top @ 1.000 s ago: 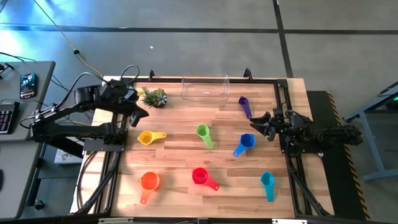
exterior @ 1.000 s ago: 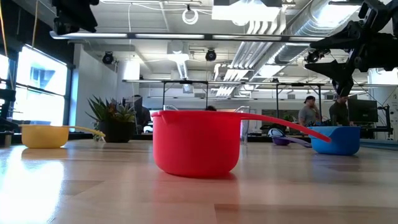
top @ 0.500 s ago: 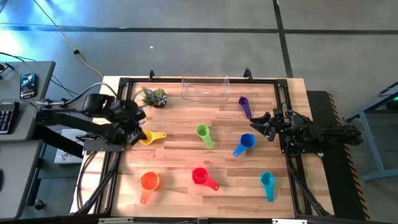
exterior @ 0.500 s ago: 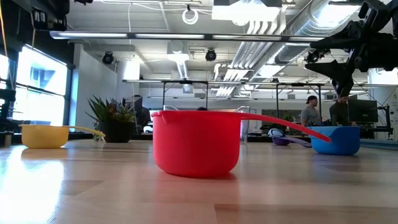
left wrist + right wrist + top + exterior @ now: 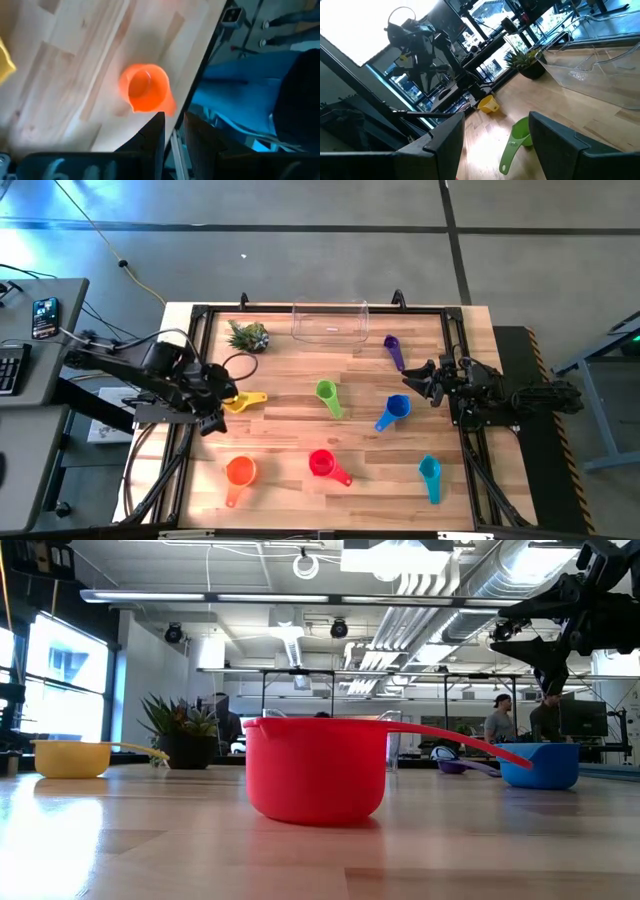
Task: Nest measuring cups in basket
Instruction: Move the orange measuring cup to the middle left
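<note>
My left gripper (image 5: 212, 402) hangs over the table's left edge, just beside the yellow cup (image 5: 241, 401). Its fingers (image 5: 153, 138) stand close together with only a thin gap, and they hold nothing. The wrist camera looks down on the orange cup (image 5: 146, 94) near the front-left corner, so I judge I am lining up on a cup on this side.

My right gripper (image 5: 421, 379) waits near the right edge, its fingers (image 5: 445, 139) about half open and empty, beside the blue cup (image 5: 393, 409) and below the purple cup (image 5: 393, 350).

The basket (image 5: 329, 323) sits at the middle of the far edge with no cup in it. The green cup (image 5: 327, 396) lies mid-table, the red cup (image 5: 325, 465) toward the front edge and the teal cup (image 5: 430, 474) near the front-right corner. They are spread apart, I think, so each can be reached alone.

Against a second ago, my left arm has swung from the far-left corner by the plant (image 5: 248, 335) down toward the yellow cup. My right arm and all the cups have not moved.
</note>
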You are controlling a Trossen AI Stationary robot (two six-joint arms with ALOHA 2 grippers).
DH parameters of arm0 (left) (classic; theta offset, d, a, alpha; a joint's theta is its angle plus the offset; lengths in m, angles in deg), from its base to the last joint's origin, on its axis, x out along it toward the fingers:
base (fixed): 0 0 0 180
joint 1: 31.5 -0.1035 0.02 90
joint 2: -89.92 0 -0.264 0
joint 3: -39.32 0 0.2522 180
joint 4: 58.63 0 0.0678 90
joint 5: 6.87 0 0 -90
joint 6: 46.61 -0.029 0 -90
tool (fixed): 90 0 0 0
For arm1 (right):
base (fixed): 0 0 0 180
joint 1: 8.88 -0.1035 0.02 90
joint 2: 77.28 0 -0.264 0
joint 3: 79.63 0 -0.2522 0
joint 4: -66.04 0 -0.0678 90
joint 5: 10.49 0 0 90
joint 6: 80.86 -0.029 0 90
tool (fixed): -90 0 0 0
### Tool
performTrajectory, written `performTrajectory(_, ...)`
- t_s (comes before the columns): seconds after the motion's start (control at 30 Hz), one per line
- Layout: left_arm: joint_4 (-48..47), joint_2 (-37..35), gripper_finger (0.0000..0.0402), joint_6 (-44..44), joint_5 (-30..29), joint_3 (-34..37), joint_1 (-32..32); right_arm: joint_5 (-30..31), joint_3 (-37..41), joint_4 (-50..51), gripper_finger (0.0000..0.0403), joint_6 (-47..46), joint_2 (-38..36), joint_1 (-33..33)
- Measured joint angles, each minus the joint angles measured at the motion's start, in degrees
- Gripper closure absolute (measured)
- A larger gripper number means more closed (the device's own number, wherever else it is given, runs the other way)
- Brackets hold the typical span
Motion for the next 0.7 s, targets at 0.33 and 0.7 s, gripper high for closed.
performTrajectory(0.33, 0.1, 2.6, 0.0279, 2.9, 3.0, 5.2, 3.2, 2.4, 0.0, -0.2, 0.0190, 0.0, 0.0, 0.0)
performTrajectory(0.7, 3.0, 11.3, 0.0250, 3.8, -4.1, 7.6, 6.3, 2.4, 0.0, -0.2, 0.0190, 0.0, 0.0, 0.0)
